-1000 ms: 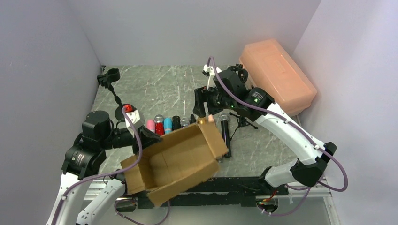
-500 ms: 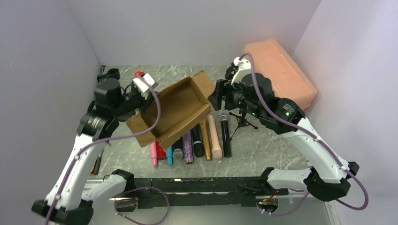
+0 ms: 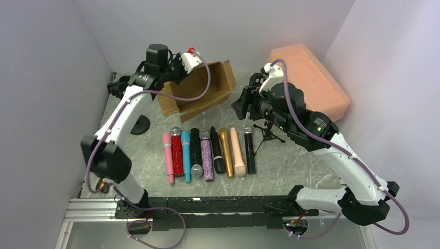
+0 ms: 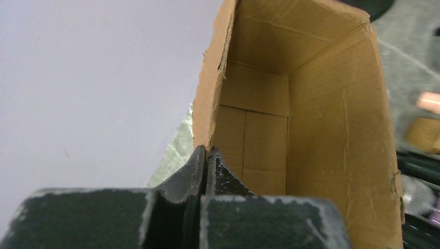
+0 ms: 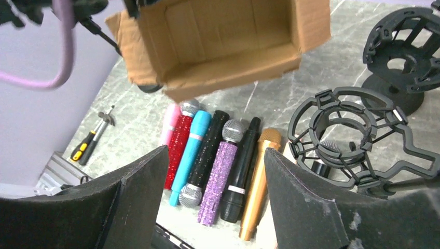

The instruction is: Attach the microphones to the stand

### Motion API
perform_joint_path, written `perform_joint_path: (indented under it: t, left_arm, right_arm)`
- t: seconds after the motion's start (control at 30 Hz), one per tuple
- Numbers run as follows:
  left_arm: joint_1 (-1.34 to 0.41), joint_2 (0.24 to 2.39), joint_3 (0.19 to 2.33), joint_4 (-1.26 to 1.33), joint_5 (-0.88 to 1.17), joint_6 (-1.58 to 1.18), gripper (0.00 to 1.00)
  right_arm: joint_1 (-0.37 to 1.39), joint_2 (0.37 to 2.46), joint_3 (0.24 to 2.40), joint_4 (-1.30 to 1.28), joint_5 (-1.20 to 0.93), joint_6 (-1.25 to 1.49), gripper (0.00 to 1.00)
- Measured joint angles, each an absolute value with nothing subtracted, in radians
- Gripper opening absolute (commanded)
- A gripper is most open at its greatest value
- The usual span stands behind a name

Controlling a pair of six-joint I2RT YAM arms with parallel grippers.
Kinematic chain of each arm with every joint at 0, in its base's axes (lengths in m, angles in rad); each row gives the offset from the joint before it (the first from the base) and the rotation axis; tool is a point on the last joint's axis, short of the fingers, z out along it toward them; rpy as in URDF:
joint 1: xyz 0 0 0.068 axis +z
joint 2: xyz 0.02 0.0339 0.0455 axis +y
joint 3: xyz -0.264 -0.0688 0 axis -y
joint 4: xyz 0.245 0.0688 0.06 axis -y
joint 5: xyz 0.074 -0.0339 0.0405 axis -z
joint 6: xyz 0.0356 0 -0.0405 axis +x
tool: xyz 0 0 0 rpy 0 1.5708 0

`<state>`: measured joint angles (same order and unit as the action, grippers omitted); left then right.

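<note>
Grey marble table point(image 3: 301, 161): microphones point(image 3: 207, 153) lie in a row near the front edge, middle. Stand point(image 3: 267, 134) sits just right of them. Right hand point(image 3: 240, 102) hovers above it, half open, empty. Left hand point(image 4: 206, 166) is pinched tight on the cardboard box point(image 3: 200, 91) wall, aloft at the far edge.

Peach mic point(image 4: 428, 102) blurry, partly off-frame rt.

No writing, label, brand or number is legible anywhere; the cardboard box point(image 5: 223, 36) and microphones point(image 3: 206, 161) show none.
</note>
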<state>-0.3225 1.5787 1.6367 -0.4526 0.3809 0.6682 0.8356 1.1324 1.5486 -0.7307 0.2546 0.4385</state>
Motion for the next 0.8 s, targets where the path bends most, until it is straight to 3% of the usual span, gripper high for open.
perform_joint_path:
  t: [0.1, 0.27, 0.4, 0.43, 0.47, 0.8]
  left_arm:
    - [-0.302, 1.702, 1.724, -0.421, 0.373, 0.719, 0.00]
    - [-0.251, 1.878, 1.813, -0.380, 0.340, 0.825, 0.27]
    - [-0.216, 1.962, 1.813, -0.345, 0.276, 0.910, 0.68]
    - [-0.211, 1.972, 1.808, -0.325, 0.255, 0.925, 0.87]
    - [-0.205, 1.980, 1.794, -0.284, 0.222, 0.939, 0.98]
    - [-0.200, 1.930, 1.686, -0.012, 0.056, 0.941, 1.00]
  right_arm:
    - [0.836, 1.147, 1.529, -0.730, 0.254, 0.442, 0.70]
    - [0.836, 1.157, 1.493, -0.712, 0.252, 0.463, 0.69]
    - [0.836, 1.167, 1.459, -0.697, 0.252, 0.475, 0.69]
    - [0.836, 1.175, 1.456, -0.696, 0.251, 0.476, 0.69]
    - [0.836, 1.185, 1.456, -0.693, 0.248, 0.476, 0.69]
    - [0.836, 1.247, 1.456, -0.687, 0.226, 0.480, 0.69]
